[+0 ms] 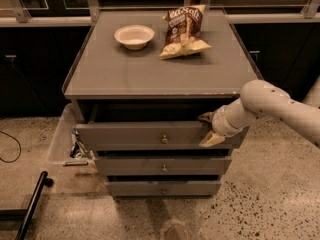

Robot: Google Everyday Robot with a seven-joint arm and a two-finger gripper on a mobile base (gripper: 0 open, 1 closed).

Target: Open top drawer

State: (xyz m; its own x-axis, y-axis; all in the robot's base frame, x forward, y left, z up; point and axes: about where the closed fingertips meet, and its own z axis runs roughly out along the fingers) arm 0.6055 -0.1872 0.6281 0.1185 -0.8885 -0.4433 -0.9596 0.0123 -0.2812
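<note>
The top drawer (135, 134) is the widest grey front of the cabinet, with a small round metal knob (164, 139) at its centre. It stands pulled out a little, with a dark gap showing under the cabinet top (150, 71). My gripper (209, 130) is at the right end of the drawer front, against its upper edge. The white arm (265, 106) comes in from the right. The inside of the drawer is hidden in shadow.
Two narrower drawers, the middle (130, 165) and the bottom (135, 188), sit below it. A white bowl (134, 35) and a chip bag (184, 29) lie on the cabinet top. A clear bin (61, 136) stands at the left and a black pole (31, 206) lies on the floor.
</note>
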